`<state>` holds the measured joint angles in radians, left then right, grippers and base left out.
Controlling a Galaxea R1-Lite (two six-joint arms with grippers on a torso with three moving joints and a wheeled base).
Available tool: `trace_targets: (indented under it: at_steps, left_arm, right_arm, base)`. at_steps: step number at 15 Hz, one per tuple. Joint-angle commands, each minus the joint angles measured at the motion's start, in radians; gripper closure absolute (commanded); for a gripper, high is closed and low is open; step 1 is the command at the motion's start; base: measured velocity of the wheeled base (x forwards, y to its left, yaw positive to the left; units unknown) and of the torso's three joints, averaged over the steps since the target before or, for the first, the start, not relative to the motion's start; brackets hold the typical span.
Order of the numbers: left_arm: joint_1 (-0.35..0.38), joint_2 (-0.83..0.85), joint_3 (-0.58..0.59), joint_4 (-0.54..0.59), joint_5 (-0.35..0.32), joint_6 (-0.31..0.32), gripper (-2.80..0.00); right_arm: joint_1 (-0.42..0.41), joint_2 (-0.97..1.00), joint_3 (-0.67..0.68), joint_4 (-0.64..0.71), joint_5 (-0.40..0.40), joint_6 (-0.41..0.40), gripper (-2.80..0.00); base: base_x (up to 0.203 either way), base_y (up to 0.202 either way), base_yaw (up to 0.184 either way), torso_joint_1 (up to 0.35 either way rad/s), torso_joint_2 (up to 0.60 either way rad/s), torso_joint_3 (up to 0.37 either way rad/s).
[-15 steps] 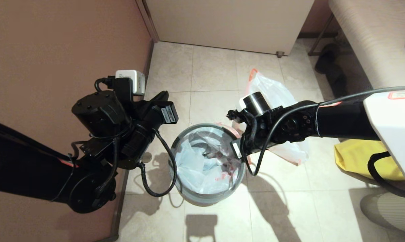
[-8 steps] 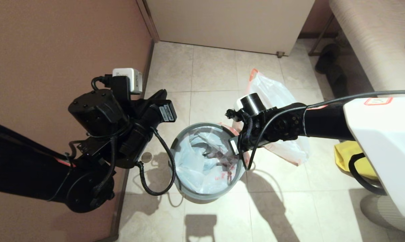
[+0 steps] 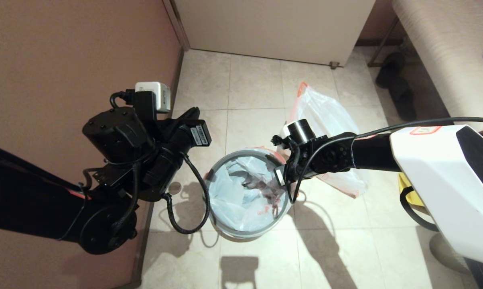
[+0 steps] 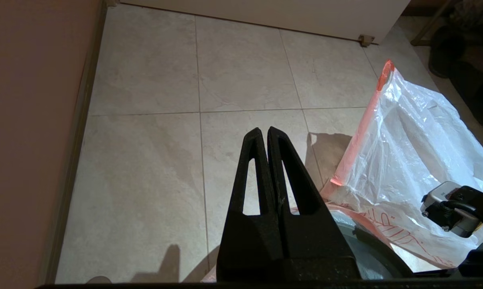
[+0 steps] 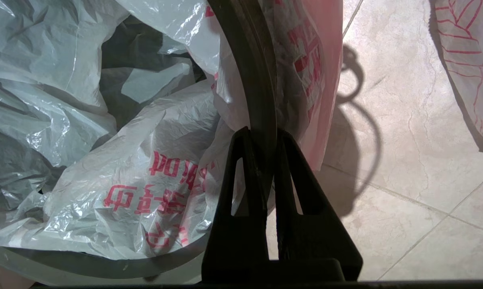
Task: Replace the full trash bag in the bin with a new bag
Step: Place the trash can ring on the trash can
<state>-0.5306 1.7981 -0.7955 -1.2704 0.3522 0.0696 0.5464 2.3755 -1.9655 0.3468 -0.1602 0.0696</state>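
Note:
The bin (image 3: 225, 232) stands on the tiled floor between my arms. The new bag (image 3: 233, 198) lies crumpled inside it, red print showing (image 5: 145, 176), with its pink hem draped over the far right edge. My right gripper (image 5: 261, 134) is shut on the bin's grey hoop (image 5: 247, 60) at its right side, one finger inside and one outside. In the head view the right gripper (image 3: 283, 179) is mostly hidden under its wrist. The full trash bag (image 3: 325, 112) lies on the floor behind the right arm (image 4: 410, 148). My left gripper (image 4: 263, 130) is shut and holds nothing, hovering left of the bin (image 3: 190, 115).
A brown wall (image 3: 65, 60) runs close along the left. A pale cabinet (image 3: 273, 28) stands at the back and a bench (image 3: 446, 48) at the right with dark shoes (image 3: 394, 80) beneath. A yellow fabric bag (image 3: 402, 182) peeks from under my right forearm.
My right gripper has moved down a little while still gripping the hoop. The bin's rim has moved a little with it. The left arm has barely moved.

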Motion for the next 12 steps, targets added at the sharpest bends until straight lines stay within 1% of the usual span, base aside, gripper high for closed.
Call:
trace_targets:
  at_steps: [1,7,12]
  left_arm:
    - [-0.001,0.003,0.001,-0.007,0.002,0.000,0.00]
    - [-0.003,0.006,0.001,-0.007,0.002,-0.001,0.00]
    - [-0.003,0.003,0.001,-0.007,0.002,0.001,0.00]
  right_arm:
    - [-0.010,0.020,0.001,-0.014,-0.012,-0.001,0.00]
    - [-0.012,0.029,0.001,-0.030,-0.023,-0.004,0.00]
    - [0.009,-0.027,0.004,-0.046,-0.032,-0.005,0.00]
  base:
    - [0.000,0.000,0.000,0.000,0.00,0.000]
    - [0.000,0.000,0.000,0.000,0.00,0.000]
    - [0.000,0.000,0.000,0.000,0.00,0.000]
